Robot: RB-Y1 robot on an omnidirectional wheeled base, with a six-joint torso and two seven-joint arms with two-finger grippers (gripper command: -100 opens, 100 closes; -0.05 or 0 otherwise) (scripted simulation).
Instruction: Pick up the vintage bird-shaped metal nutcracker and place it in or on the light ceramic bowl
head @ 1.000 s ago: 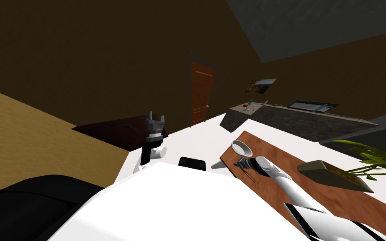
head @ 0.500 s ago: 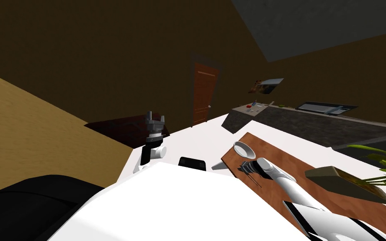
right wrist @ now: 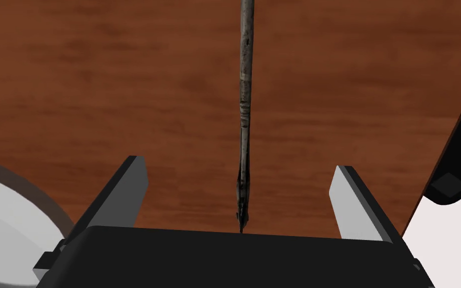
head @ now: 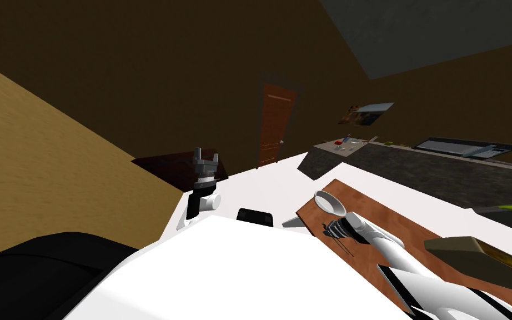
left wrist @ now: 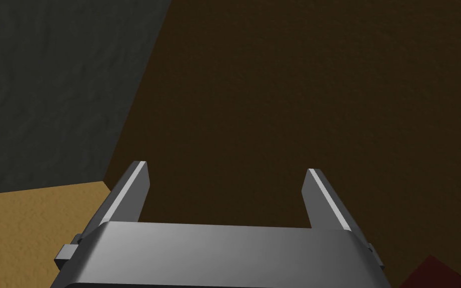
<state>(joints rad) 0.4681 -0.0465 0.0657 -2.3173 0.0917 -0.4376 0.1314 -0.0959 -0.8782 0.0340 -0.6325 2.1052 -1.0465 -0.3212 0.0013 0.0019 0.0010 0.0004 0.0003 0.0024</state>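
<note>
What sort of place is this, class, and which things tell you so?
Probably a home's kitchen or dining area: a wooden door, a long dark counter and a wooden table holding a white bowl.

Reddish-brown wooden tabletop (head: 382,211) w/ three things on it: white bowl (head: 330,203) nr one corner, thin dark nutcracker (right wrist: 245,100) (seen edge-on) just beside it, olive slab (head: 471,250) farther along.

The table (right wrist: 99,75) is red-brown wood with a soft grain and a matt finish. The nutcracker (right wrist: 246,90) looks like old metal: dull, grey-brown, rough and spotted. The bowl (right wrist: 4,225) is plain white and smooth. The counter (head: 416,166) is dark and speckled like stone.
</note>
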